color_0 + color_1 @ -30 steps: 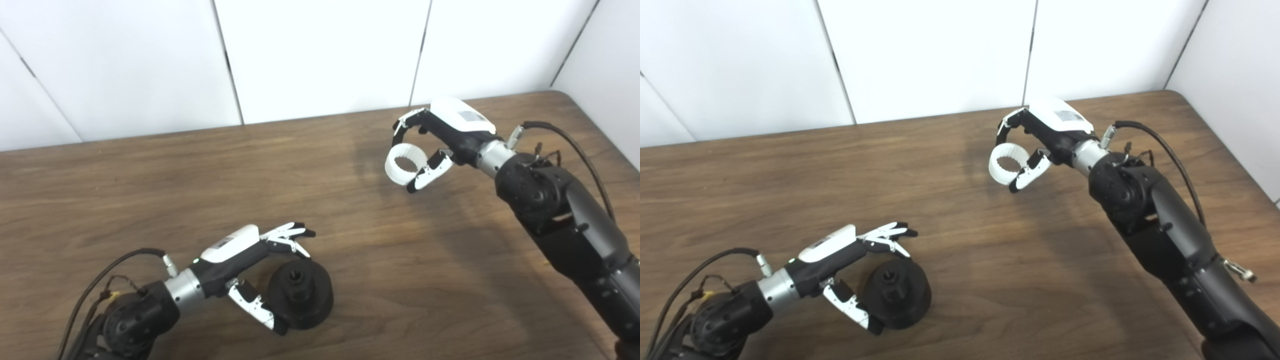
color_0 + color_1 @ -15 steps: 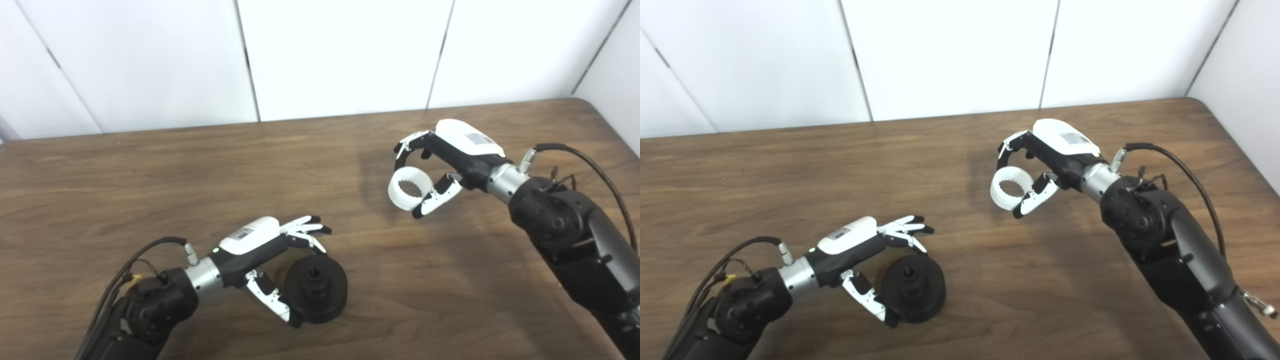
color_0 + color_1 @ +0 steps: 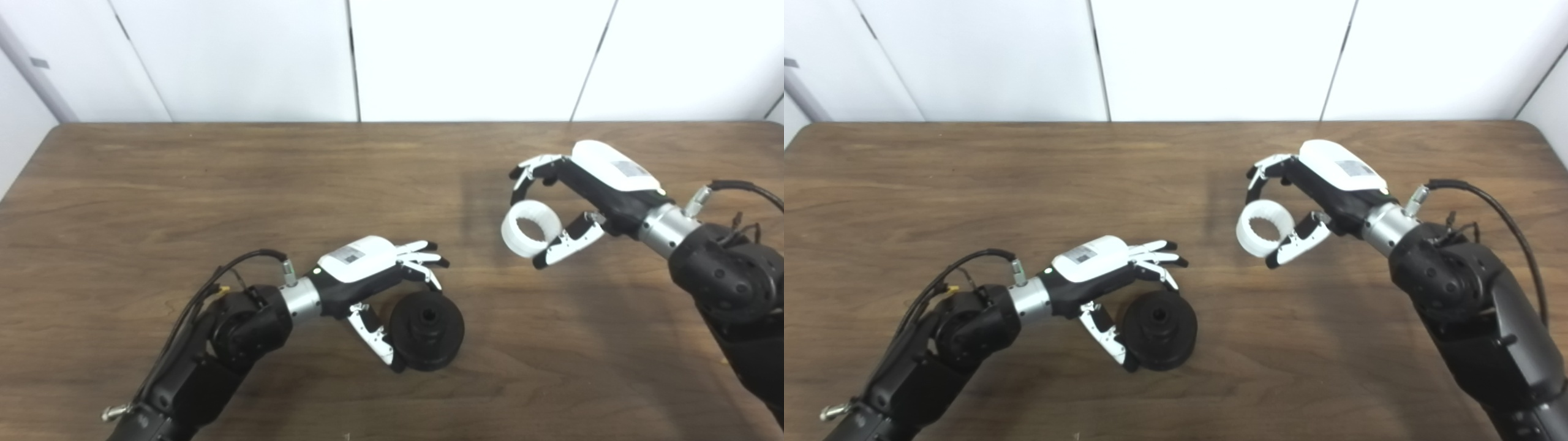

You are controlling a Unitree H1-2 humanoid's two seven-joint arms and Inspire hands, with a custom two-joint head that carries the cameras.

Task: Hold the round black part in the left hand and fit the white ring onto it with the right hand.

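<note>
While right hand [image 3: 572, 202] pinches white ring [image 3: 530, 228], left hand [image 3: 373, 278] cups black part [image 3: 427, 330].

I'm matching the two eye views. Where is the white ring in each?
Left eye view: white ring right of centre, held in the right robot hand.
Right eye view: ring nearer centre, same hold.
Shared landmark: black part on the table.
</note>
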